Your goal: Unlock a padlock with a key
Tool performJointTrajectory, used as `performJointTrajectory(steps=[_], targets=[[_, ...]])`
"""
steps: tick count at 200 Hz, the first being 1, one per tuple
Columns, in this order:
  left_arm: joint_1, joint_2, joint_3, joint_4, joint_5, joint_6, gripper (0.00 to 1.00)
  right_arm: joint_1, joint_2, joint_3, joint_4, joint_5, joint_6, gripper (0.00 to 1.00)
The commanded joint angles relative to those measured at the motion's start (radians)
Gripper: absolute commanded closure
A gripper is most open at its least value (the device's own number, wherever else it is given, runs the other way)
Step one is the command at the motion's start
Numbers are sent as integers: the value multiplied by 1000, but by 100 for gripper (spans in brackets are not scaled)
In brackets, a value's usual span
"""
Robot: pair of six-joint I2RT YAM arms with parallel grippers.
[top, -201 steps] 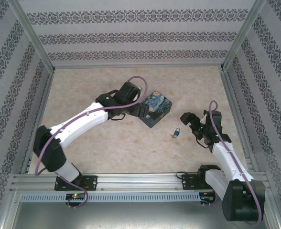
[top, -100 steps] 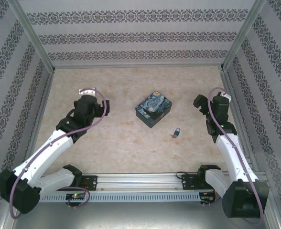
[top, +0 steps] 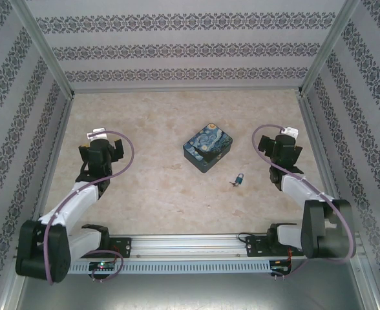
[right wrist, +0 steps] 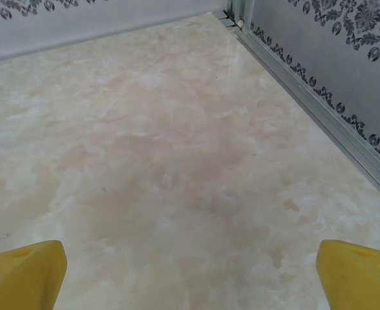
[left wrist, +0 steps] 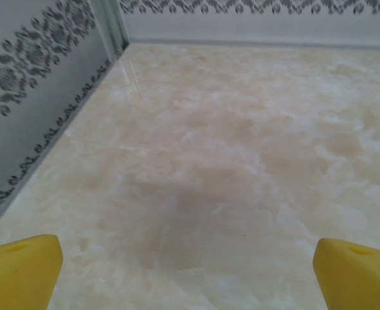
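Marbled beige tabletop (top: 158,194) fills the floor of your cell, with patterned wallpaper walls (top: 177,51) around it. Your left gripper (top: 99,147) sits well to the left of the night-sky box (top: 208,146). In its wrist view the yellow fingertips (left wrist: 19,271) stand wide apart, released, with bare table between them. Your right gripper (top: 284,147) sits to the right of the box, at about the same depth. Its yellow fingertips (right wrist: 358,274) are spread the same way and grasp nothing. The padlock (top: 240,179) lies on the table, on the near right of the box and apart from it. The key (top: 232,183) is at the padlock's left side. You cannot tell whether it is seated in the lock. Both grippers are well apart from the pair, the right one nearer.
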Motion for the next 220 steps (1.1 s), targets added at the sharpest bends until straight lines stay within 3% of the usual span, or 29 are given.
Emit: performJointTrajectory(steps=[1,32,54,77,111,220], targets=[[13,98,-55,257,70,42,0,15,57,-61,267,-37,-80,2],[14,232,-121,491,87,95,1,19,141,-167,522,-150,-125,2],[36,300,-128,564,183,83,0,33,257,-208,752,-249,-171,2],[36,399,-134,664,213,95,0,19,218,-142,544,-325,-187,2],[84,411,-77,557,316,76,1,-5,236,-89,511,-350,-159,2],[86,413,-84,578,316,78,0,13,227,-95,511,-306,-170,2]])
